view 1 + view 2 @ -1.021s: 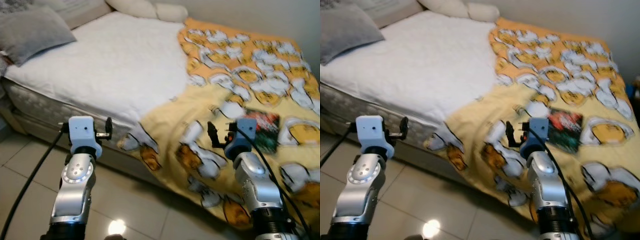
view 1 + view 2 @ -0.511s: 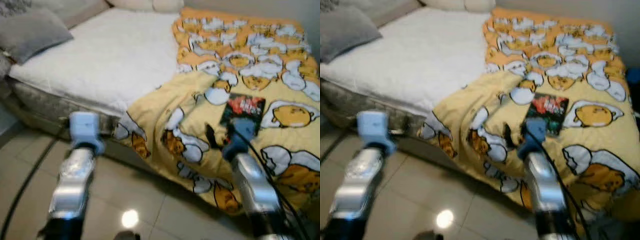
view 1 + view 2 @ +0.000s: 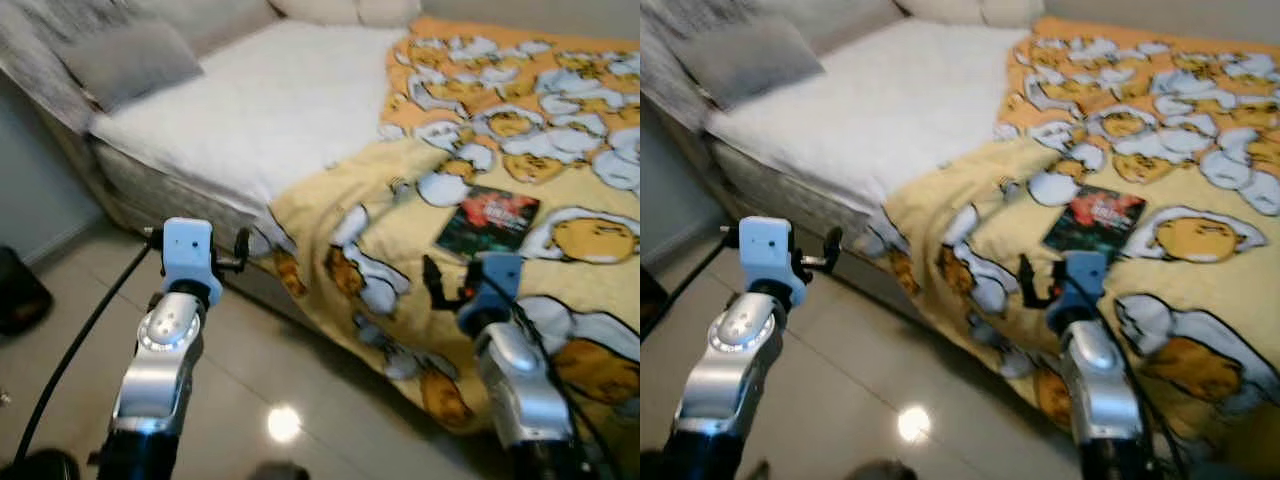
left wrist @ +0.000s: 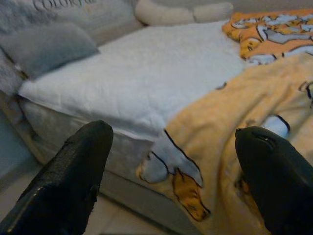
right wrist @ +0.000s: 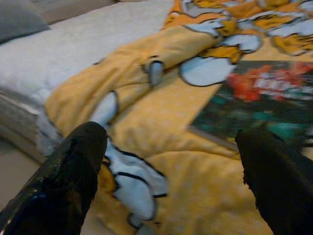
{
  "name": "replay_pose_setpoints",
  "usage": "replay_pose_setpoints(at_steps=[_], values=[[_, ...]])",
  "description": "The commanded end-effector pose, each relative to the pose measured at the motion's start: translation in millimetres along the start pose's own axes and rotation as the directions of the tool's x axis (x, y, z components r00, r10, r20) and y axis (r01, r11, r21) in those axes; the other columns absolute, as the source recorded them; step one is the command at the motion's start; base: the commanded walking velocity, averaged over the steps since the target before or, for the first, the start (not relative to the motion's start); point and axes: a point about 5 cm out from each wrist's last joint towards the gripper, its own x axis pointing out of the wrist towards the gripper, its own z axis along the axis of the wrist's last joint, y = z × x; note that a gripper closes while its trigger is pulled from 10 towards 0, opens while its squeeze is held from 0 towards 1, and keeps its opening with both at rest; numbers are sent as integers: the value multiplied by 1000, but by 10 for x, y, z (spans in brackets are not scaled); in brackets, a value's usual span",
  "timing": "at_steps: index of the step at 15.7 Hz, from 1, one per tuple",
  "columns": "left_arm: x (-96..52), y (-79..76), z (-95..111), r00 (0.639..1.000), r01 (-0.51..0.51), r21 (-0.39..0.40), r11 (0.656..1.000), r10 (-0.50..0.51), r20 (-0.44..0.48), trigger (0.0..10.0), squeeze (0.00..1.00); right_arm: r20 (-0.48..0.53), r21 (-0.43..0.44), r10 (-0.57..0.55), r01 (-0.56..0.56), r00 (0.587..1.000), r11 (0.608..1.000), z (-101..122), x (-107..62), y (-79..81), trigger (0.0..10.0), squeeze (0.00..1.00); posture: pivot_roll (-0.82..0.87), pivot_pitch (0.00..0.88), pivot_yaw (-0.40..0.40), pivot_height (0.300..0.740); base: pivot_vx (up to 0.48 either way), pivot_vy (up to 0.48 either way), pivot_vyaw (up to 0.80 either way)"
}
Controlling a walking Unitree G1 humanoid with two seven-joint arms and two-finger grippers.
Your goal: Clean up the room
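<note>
Two grippers: left gripper (image 4: 171, 171) and right gripper (image 5: 171, 166) both hold their black fingers spread wide, nothing between them.
Left gripper place: over the tiled floor (image 3: 260, 380), near the bed's side edge.
Right gripper place: above the yellow blanket (image 3: 420, 250), just short of the book (image 3: 489, 219).
Book: dark cover with red print, flat on the blanket; print blurred, unreadable.
Bed (image 3: 270, 110): white sheet bare; grey pillow (image 3: 125, 60) near its head.
Cut off: dark object (image 3: 15, 300) on the floor, unclear.
</note>
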Motion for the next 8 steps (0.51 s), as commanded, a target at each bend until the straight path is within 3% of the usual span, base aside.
replay_pose_setpoints(at_steps=[1, 3, 5, 6, 8], values=[[-43, 27, -103, 999, -22, -5, 1000, 21, -35, 10000, 925, 4, 15, 9, -9, 1000, 1000, 17, -11, 41, 10000, 0, 66, 35, 57, 740, 0, -281, 0], [-96, -13, -185, 999, -5, 2, 1000, 5, -53, 10000, 918, -5, -23, 29, -29, 1000, 999, 14, -18, 43, 10000, 0, 59, 39, 54, 740, 0, -259, 0], [-103, -69, -157, 999, 20, -13, 1000, -20, -30, 10000, 886, -9, -11, 21, -21, 1000, 1000, 4, -31, 35, 10000, 0, 56, 43, 50, 740, 0, 0, 0], [-95, -104, -108, 999, 41, -12, 999, -41, 0, 10000, 820, -36, -17, -11, 10, 999, 1000, -30, -37, 3, 10000, 0, 56, 45, 48, 740, 0, 0, 0], [-93, -114, -131, 999, 54, 10, 998, -54, -5, 10000, 820, -45, -52, -26, 23, 999, 998, -39, -35, -12, 10000, 0, 49, 49, 53, 740, 0, 0, 0]])
